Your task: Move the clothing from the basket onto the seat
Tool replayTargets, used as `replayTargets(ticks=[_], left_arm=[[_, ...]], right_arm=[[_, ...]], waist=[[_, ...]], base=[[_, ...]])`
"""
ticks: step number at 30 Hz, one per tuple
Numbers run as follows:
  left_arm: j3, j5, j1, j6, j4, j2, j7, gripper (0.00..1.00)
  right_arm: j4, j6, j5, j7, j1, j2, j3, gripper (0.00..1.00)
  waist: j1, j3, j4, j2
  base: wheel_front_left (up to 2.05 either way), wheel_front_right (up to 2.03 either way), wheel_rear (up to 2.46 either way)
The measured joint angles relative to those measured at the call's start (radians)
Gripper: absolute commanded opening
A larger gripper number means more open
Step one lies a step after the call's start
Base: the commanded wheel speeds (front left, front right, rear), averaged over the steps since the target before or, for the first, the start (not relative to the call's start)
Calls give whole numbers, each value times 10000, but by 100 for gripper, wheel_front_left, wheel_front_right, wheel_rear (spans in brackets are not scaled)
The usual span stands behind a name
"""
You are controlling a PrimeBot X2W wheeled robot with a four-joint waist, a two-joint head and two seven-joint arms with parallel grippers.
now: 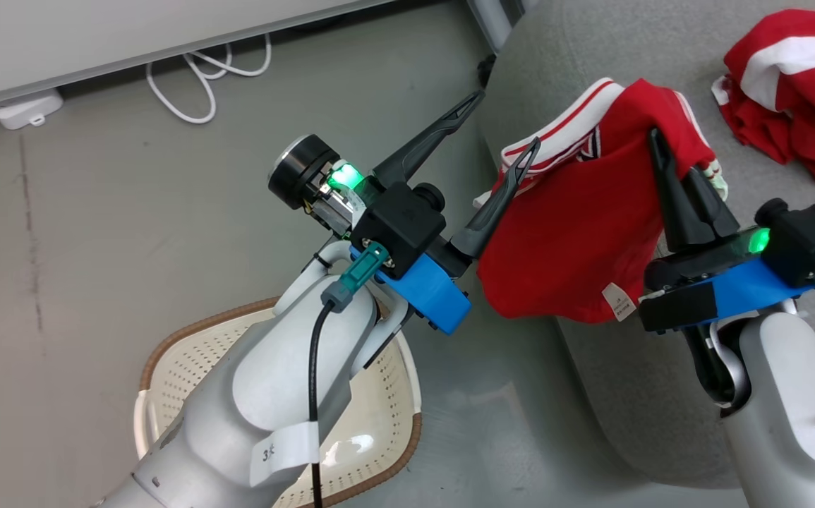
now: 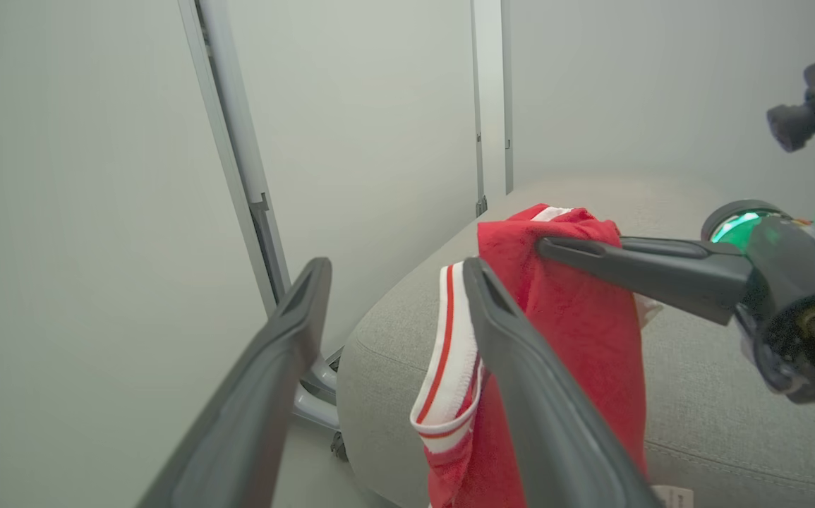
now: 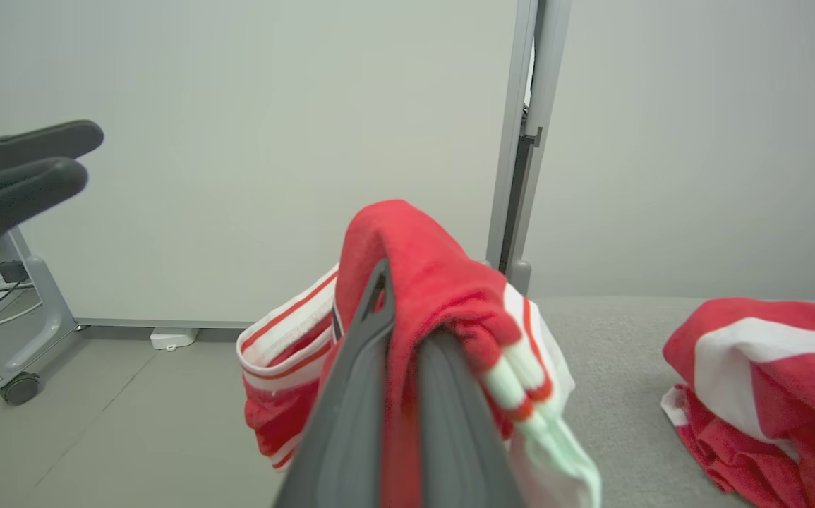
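A red garment with white striped trim [image 1: 569, 240] hangs over the grey seat's [image 1: 661, 395] left edge. My right gripper [image 1: 655, 137] is shut on its upper fold; in the right wrist view the cloth [image 3: 428, 261] drapes over the gripper [image 3: 407, 331]. My left gripper [image 1: 504, 121] stands open just left of it. Its fingers are clear of the striped hem [image 2: 449, 353], with nothing between the jaws. A second red and white garment [image 1: 795, 92] lies crumpled on the seat farther right. The cream basket [image 1: 167, 367] stands on the floor at lower left, partly hidden by my left arm.
A white cable [image 1: 202, 77] and a white box [image 1: 26, 109] lie on the grey floor by the wall. A metal partition post [image 2: 238, 155] rises behind the seat, and a caster [image 3: 19, 388] stands on the floor beyond the left gripper.
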Motion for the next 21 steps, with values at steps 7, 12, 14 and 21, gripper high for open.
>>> replayTargets(ticks=[7, 12, 14, 21], left_arm=[[-359, -2, -45, -40, 111, -8, 0, 100], [-594, -4, -76, -44, 207, -12, 0, 100], [-685, -6, -85, -46, 234, -29, 0, 100], [-909, -77, -98, -59, 286, -65, 0, 100]], right_arm=[[-226, 0, -81, -2, 398, 127, -708, 0], [-370, 0, -88, -2, 753, 261, -1175, 0], [-399, 0, -105, -2, 932, 330, -1329, 0], [-410, 0, -128, -2, 1356, 506, -1588, 0]], waist=[[0, 256, -465, 0], [0, 408, -671, 0], [0, 443, -727, 0], [0, 473, -886, 0]], base=[[0, 0, 0], [0, 0, 0], [0, 0, 0], [0, 0, 0]])
